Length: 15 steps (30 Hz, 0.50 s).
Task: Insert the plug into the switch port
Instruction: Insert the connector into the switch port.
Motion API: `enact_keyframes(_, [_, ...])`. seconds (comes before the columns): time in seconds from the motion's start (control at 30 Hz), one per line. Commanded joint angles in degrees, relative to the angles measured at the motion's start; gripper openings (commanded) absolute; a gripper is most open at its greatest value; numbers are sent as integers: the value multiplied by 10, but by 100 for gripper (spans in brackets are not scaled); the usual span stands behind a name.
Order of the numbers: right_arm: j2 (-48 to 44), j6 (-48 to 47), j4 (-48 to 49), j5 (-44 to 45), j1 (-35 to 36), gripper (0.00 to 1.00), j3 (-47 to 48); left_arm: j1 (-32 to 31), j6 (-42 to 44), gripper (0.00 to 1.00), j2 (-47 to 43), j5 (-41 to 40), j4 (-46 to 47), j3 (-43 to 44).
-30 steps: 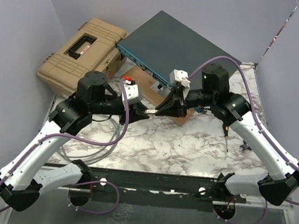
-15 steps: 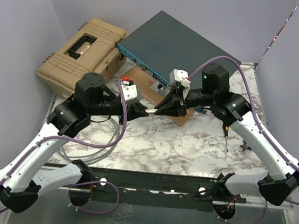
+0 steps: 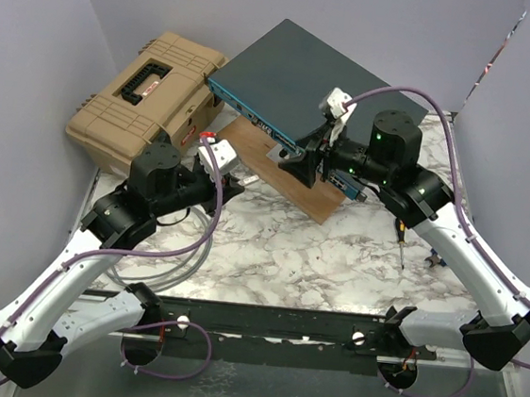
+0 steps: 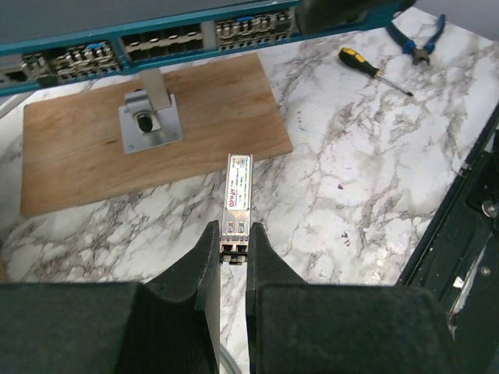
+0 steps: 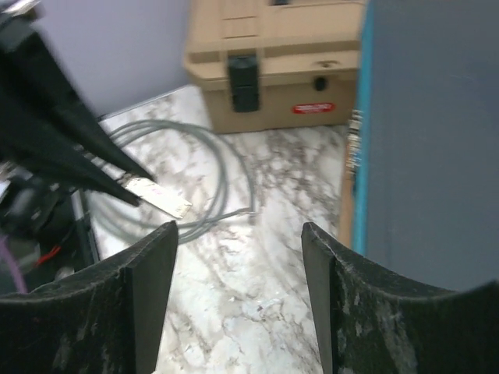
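Note:
The plug [image 4: 238, 195], a slim silver module with a white label, sticks out forward from my left gripper [image 4: 234, 238], which is shut on its rear end above the marble. Its tip points toward the switch [image 4: 156, 43], whose blue face shows a row of dark sockets beyond a wooden board [image 4: 93, 140]. From above, the switch [image 3: 306, 75] is a flat dark box at the back. My right gripper [image 5: 239, 234] is open with nothing between its fingers, right beside the switch's blue edge [image 5: 361, 156]. In the right wrist view the plug [image 5: 160, 195] shows to the left.
A tan toolbox [image 3: 148, 91] stands left of the switch. A metal bracket [image 4: 148, 117] sits on the board. A screwdriver [image 3: 401, 241] and pliers [image 4: 417, 35] lie at the right. A loose grey cable [image 5: 210, 171] coils on the marble at the left.
My right gripper let go of the plug, opened and drew back up toward the switch. My left gripper closed on the plug and pulled back left with it.

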Motion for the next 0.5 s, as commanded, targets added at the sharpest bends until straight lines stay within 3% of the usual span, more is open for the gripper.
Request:
enact_keyframes(0.0, [2, 96, 26, 186, -1, 73, 2, 0, -36, 0, -20, -79, 17, -11])
enact_keyframes(0.17, [35, 133, 11, 275, -9, 88, 48, 0, -63, 0, -18, -131, 17, -11])
enact_keyframes(0.47, [71, 265, -50, 202, -190, 88, 126, 0, -106, 0, 20, -194, 25, 15])
